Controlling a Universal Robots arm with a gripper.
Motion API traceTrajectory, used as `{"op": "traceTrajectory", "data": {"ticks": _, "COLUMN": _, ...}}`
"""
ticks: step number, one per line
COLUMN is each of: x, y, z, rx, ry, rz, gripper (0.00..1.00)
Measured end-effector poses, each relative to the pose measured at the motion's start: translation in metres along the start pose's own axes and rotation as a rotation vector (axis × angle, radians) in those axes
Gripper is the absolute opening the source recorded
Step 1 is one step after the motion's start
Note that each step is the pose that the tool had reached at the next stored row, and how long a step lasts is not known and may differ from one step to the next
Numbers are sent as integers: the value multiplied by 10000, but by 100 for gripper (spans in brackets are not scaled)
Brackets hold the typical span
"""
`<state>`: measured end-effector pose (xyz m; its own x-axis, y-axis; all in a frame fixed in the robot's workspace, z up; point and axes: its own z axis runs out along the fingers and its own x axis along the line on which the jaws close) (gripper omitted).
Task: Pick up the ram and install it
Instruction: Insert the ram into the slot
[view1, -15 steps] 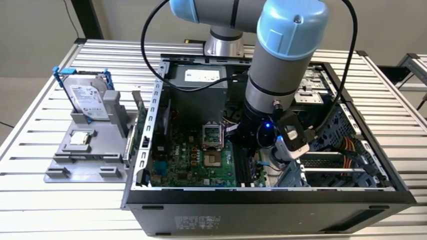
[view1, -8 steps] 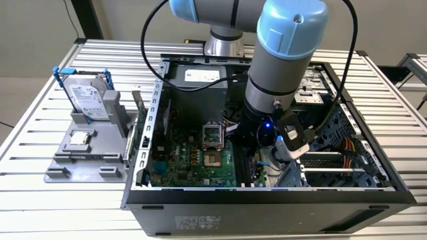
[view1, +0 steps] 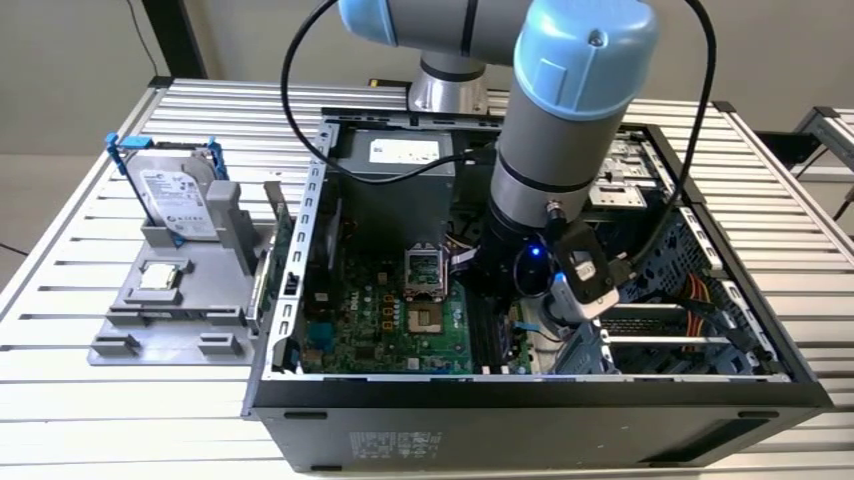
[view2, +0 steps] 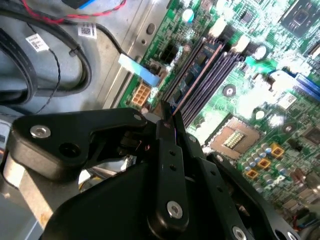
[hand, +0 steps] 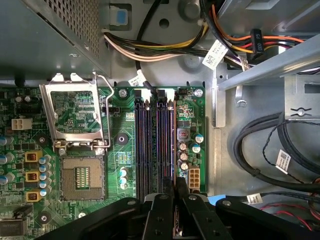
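Standing edge-on along memory slots (hand: 155, 145): ram (view2: 186, 95).

1. Robotics laboratory or test workshop: slatted aluminium bench (view1: 120, 150).
2. Open desktop computer case (view1: 534, 400) mounted on it.
3. Grey parts fixture (view1: 160, 320) beside the case.

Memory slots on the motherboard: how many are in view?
4, side by side in one bank between the processor socket and the case wall. Their near ends are hidden behind the gripper, shut on the ram.
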<state>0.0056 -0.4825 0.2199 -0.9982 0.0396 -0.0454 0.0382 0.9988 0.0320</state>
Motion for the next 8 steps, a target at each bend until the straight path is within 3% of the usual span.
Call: {"op": "traceTrajectory", "data": {"ticks": 8, "x": -1, "y": -9, "z": 1, "rx": -4, "ry": -1, "rz": 0, "gripper": 0}}
